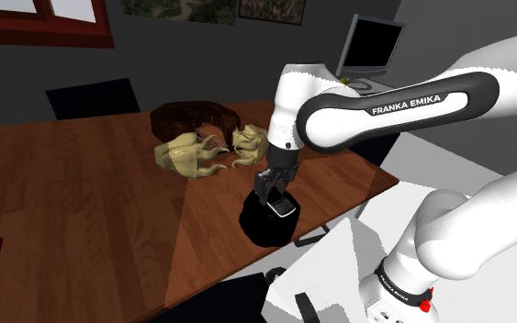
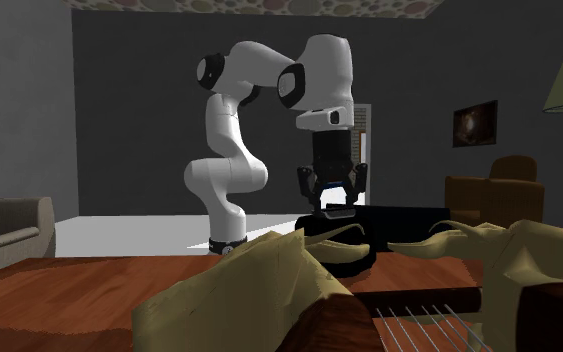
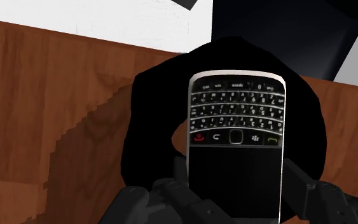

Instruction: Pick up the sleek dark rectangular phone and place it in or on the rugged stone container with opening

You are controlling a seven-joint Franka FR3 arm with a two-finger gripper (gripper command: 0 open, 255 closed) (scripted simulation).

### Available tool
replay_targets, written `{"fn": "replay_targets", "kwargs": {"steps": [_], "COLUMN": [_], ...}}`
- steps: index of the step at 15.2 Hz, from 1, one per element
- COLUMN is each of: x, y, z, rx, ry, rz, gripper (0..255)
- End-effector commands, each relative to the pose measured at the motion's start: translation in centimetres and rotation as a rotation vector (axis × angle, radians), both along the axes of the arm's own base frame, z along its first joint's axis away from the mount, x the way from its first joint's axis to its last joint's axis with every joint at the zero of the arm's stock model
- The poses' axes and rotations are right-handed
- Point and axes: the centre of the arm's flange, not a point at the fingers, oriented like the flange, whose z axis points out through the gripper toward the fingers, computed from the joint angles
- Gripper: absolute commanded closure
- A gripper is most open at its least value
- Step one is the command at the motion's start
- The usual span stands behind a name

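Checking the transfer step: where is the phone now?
The phone is clasped in the gripper over the black container, near the table edge at the shoulder view's lower middle.

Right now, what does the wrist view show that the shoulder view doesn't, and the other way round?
The wrist view adds the phone face-on, with its keypad rows distinct. The shoulder view adds the white arm, tan claw-like objects and a monitor. Both share the gripper clasping the phone over the black container on the wooden table.
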Motion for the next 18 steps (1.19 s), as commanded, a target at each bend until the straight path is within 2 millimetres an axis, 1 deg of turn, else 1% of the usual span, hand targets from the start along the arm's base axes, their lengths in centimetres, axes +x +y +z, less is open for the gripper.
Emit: {"fn": "replay_targets", "kwargs": {"steps": [1,6,9,10,18], "x": [0.0,0.0,0.1,0.1,0.1], "y": [0.0,0.0,-0.2,-0.3,-0.3], "z": [0.0,0.0,3.9,5.0,5.0], "rx": [0.000,0.000,0.000,0.000,0.000], "ry": [0.001,0.001,0.001,0.001,0.001], "rz": [0.000,0.000,0.000,0.000,0.000], "gripper": [0,0,0,0,0]}}
